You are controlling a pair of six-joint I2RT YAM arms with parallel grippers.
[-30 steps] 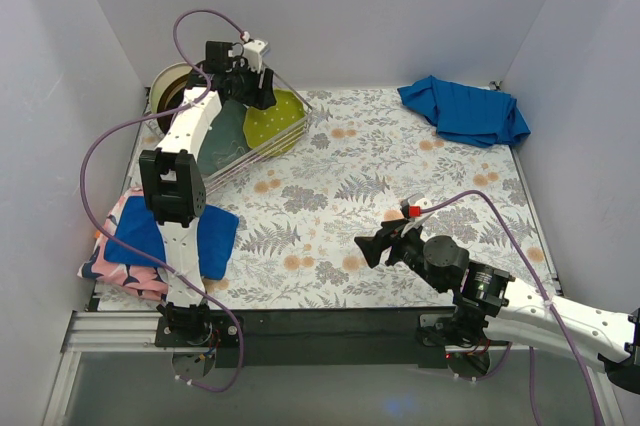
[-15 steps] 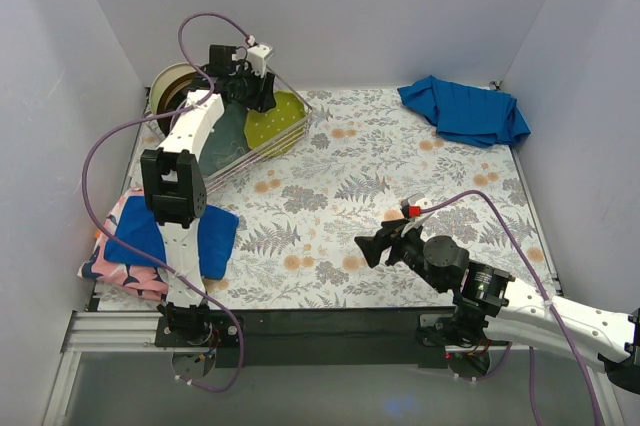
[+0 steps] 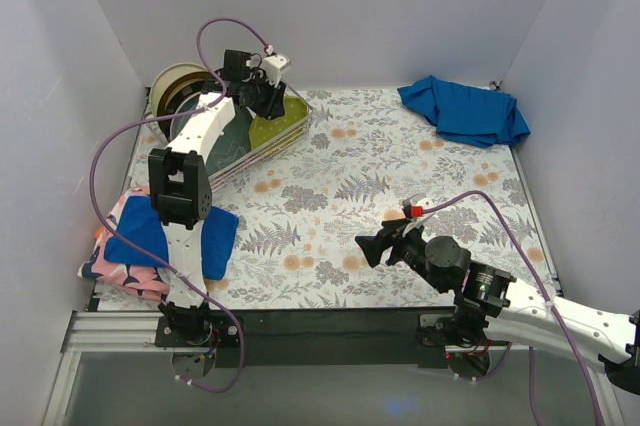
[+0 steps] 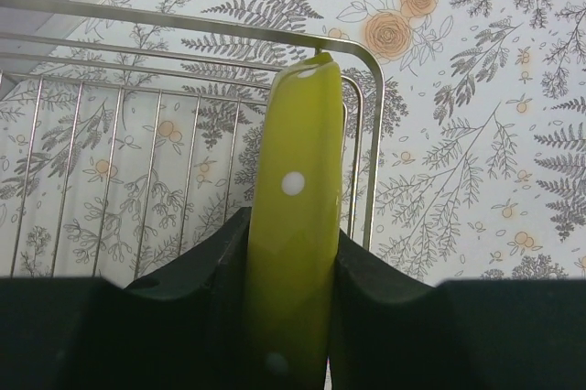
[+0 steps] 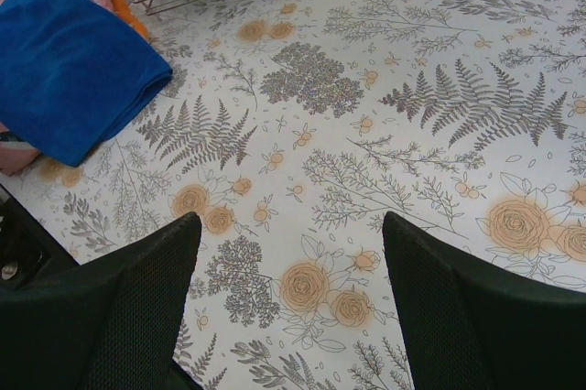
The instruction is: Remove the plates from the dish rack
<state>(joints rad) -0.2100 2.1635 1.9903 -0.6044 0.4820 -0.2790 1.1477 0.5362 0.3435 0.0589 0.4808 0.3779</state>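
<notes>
the green plate [image 4: 291, 253], glossy lime with white dots, stands on edge at the end of the silver wire rack [image 4: 183, 35], its rim pinched between the matte black left fingers [image 4: 215, 271]. a dull grey-teal plate [image 3: 232, 138] leans beside it in the same rack. round cream shapes [image 3: 172, 86] behind may be more plates, hard to tell. the right fingers [image 5: 137, 298] hang spread wide, holding nothing, over the fern-printed tabletop [image 5: 366, 134]. a folded blue cloth [image 5: 64, 60] lies near the rack, another [image 3: 465, 111] far right.
</notes>
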